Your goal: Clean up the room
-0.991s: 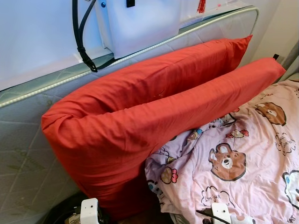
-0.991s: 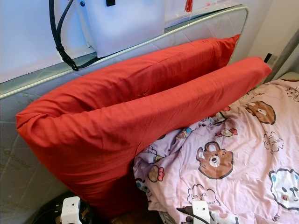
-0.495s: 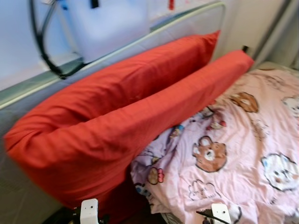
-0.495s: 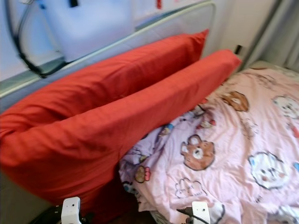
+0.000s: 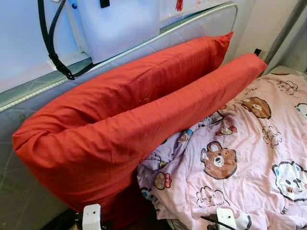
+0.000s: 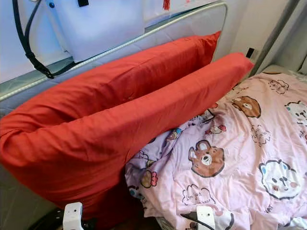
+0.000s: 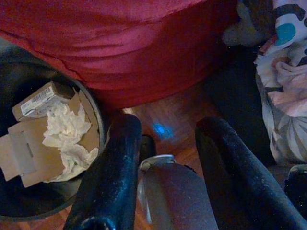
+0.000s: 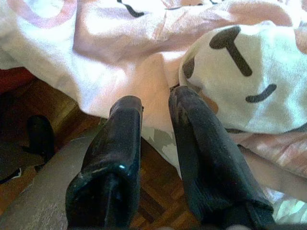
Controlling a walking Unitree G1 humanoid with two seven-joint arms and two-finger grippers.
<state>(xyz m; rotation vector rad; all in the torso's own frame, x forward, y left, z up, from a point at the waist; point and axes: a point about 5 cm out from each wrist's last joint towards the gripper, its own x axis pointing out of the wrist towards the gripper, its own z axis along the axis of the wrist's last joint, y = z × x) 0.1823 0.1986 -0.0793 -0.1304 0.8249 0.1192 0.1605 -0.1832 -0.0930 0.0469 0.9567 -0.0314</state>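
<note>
One long red pillow [image 5: 144,115], folded double, leans against the padded grey headboard [image 5: 29,100]. A pink quilt with bear prints [image 5: 249,158] lies rumpled on the bed beside it. My left gripper [image 7: 169,127] hangs low and open over the wooden floor, next to a black bin [image 7: 98,120] that holds cardboard and crumpled tissue [image 7: 64,134]. My right gripper [image 8: 156,98] hangs open at the quilt's hanging edge [image 8: 144,52], with nothing between its fingers.
A white bag with a black strap [image 5: 115,24] rests on top of the headboard. A white wall with a socket [image 5: 258,51] and a grey pole [image 5: 283,28] stand at the far right. Wooden floor [image 7: 168,115] shows between bin and bed.
The camera has swung to the right, so the pillow and quilt sit further left in the picture. Nothing in the room has moved.
</note>
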